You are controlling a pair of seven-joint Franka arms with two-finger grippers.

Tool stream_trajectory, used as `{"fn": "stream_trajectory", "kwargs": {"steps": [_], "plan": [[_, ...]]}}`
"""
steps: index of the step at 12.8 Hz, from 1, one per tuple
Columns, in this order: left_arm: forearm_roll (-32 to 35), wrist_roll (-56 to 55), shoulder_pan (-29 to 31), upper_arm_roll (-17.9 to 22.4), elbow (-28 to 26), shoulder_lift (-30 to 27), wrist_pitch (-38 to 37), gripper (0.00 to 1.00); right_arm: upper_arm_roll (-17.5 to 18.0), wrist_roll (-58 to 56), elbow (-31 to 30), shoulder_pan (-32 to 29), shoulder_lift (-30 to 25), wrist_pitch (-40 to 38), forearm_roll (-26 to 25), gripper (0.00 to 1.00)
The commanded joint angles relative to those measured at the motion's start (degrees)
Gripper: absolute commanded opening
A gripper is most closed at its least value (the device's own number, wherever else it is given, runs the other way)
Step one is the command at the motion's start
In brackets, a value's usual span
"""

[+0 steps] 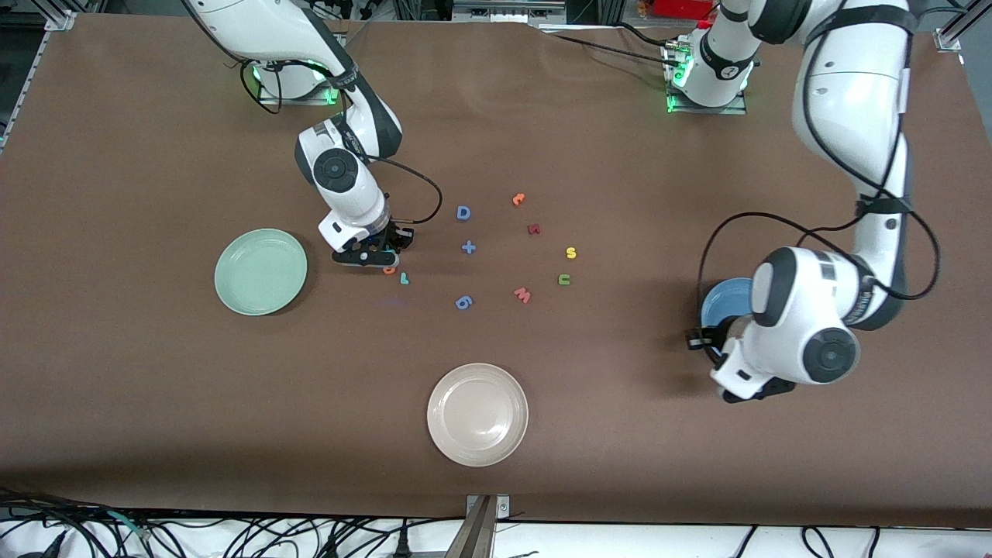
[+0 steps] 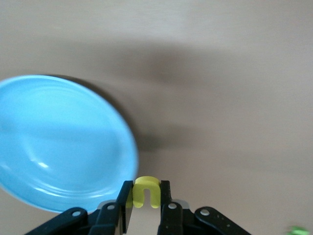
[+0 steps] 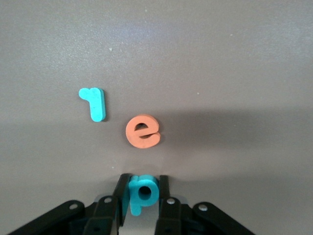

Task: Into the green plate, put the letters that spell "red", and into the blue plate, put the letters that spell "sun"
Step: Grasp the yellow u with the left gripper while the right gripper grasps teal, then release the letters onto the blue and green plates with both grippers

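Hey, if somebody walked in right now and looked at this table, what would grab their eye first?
Probably the two grippers, each pinching a tiny foam letter. The right gripper is low over the table beside the green plate, jaws around the teal d, with the orange e and teal r lying just by it. The left gripper holds the yellow n at the edge of the blue plate.

Close view down past the right gripper (image 3: 143, 192) onto a brown table (image 3: 234, 58). Its two black fingers (image 3: 122, 193) are closed on a teal foam "d" (image 3: 142, 192), pinched between them. Just ahead of the fingertips lies an orange "e" (image 3: 143, 131), flat on the table. A teal "r" (image 3: 94, 102) lies beside the "e", slightly farther from the gripper, not touching it.
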Motion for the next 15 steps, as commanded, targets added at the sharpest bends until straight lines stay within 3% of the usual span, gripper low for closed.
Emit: {"fn": "stream_trajectory", "kwargs": {"steps": [1,2,3,4,5,9,15], "plan": [[2.9,6.7,3.1,-0.7,-1.8,-0.4,-0.8,0.03,-0.2,1.0,0.0,0.3,0.2,0.6,-1.0,0.09],[4.0,9.1,3.7,-0.7,-1.8,0.0,-0.8,0.03,-0.7,0.8,0.0,0.3,-0.6,0.5,-1.0,0.09],[4.9,10.5,4.0,-0.7,-1.8,0.4,-0.8,0.11,-1.3,0.7,0.1,0.2,-2.1,-1.2,-1.0,0.09],[5.9,10.9,4.2,-0.7,-1.8,0.6,-0.7,0.48,-2.5,0.7,1.3,0.2,-4.0,-5.2,-0.9,0.09],[6.6,10.9,4.0,-0.7,-1.8,0.5,-0.7,0.99,-3.3,0.5,3.3,0.1,-5.5,-11.2,-0.9,0.09],[6.4,10.9,2.8,-1.5,-2.7,0.0,-0.9,1.0,-11.7,-5.0,11.6,0.1,-7.7,-29.1,-0.9,0.06],[6.4,13.4,3.6,-1.1,-2.4,0.0,-0.8,1.0,-28.8,-29.6,8.1,-0.2,-7.8,-31.3,-0.3,0.02]]}}
